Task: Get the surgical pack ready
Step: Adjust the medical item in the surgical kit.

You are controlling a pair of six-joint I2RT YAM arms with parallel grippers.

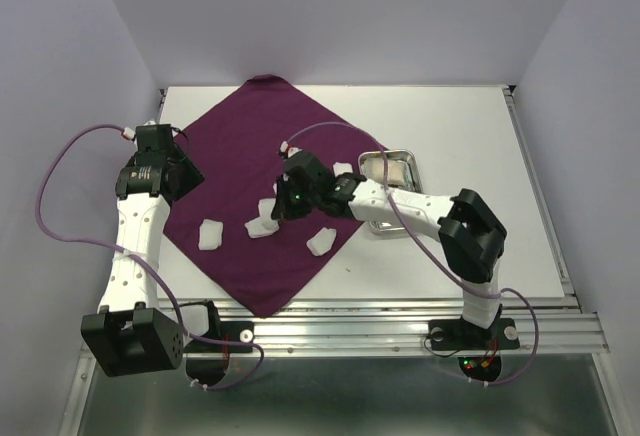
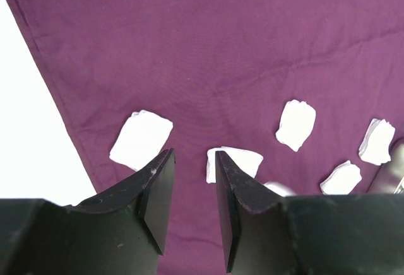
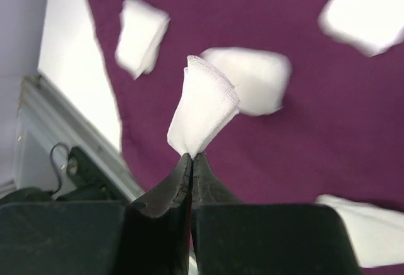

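The right gripper [image 3: 190, 157] is clamped on the edge of one gauze pad [image 3: 203, 108], which stands up from the fingertips above the cloth [image 1: 250, 126], near its middle. Other pads [image 1: 211, 233] lie scattered on the cloth, from 2 o'clock through 6 to 8 o'clock of that spot. The tray [image 1: 416, 168] sits on the table [image 1: 480, 136] at 3 o'clock, by the cloth's right corner. Whether it overlaps the cloth cannot be told, and something pale inside it is too small to make out. The left gripper [image 2: 194, 156] hangs over the cloth near its 9 o'clock corner, fingers parted and holding nothing. Judging by the layout, the step is arranging pads one at a time, probably on the cloth. The pinch catches only a thin edge, so the pad could slip or unfold; a steady lift clear of the cloth, then a short move to a free spot on the cloth, would suit it. The pad should come low over the cloth before the fingers part, since light gauze may drift or cling to a finger. The left arm sits well apart from that path.
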